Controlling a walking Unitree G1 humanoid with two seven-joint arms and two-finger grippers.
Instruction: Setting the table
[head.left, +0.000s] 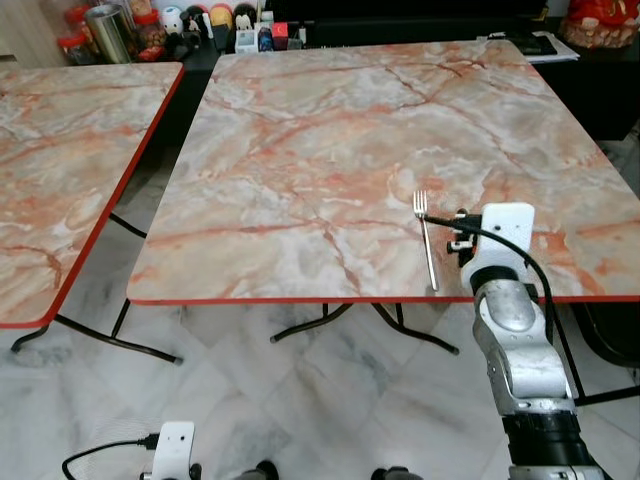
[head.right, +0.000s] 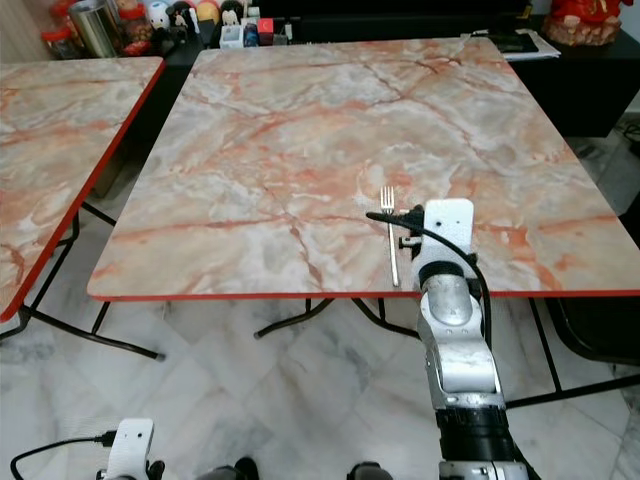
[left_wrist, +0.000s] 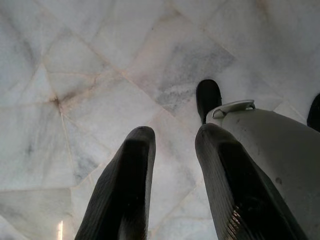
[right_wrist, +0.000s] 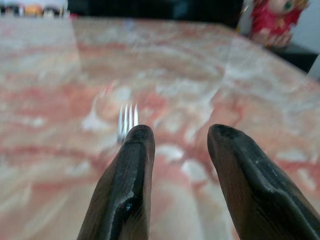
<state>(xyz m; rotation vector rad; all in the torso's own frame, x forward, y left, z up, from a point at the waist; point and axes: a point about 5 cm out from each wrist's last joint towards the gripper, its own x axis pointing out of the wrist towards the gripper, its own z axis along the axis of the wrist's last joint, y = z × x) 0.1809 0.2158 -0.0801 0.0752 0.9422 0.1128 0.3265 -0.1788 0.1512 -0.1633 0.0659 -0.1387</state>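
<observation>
A silver fork (head.left: 427, 243) lies flat on the marble-patterned table (head.left: 300, 150), near its front edge, tines pointing away from me. My right arm (head.left: 500, 290) reaches up over that edge just to the right of the fork. In the right wrist view my right gripper (right_wrist: 180, 132) hovers low over the tabletop, open, with nothing between its fingers; the fork's tines (right_wrist: 127, 120) show just beyond one fingertip. My left gripper (left_wrist: 172, 132) hangs open over the floor, and its white wrist housing (head.left: 172, 450) sits low at the left.
A second, matching table (head.left: 60, 150) stands to the left across a narrow gap. Jars and small items (head.left: 150, 25) crowd a dark shelf behind the tables, with a red figure (head.left: 600, 20) at the back right. Folding legs (head.left: 310, 325) stand on the white tile floor.
</observation>
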